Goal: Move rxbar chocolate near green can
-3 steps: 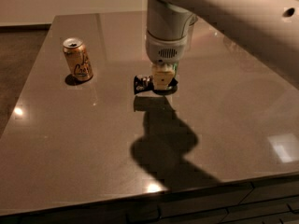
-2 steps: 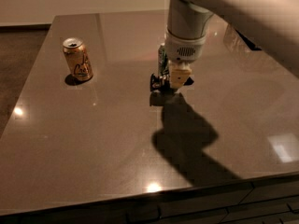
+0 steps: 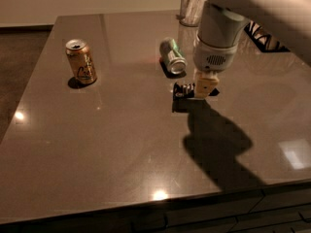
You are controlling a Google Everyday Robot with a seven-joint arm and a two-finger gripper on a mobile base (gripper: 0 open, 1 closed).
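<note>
Pointing down, the gripper (image 3: 203, 89) holds rxbar chocolate (image 3: 183, 89) near green can (image 3: 173, 56).

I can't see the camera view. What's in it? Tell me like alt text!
A robot's gripper holds the rxbar chocolate just above a brown table, close to the green can lying on its side. An orange-gold can stands upright at far left.
</note>
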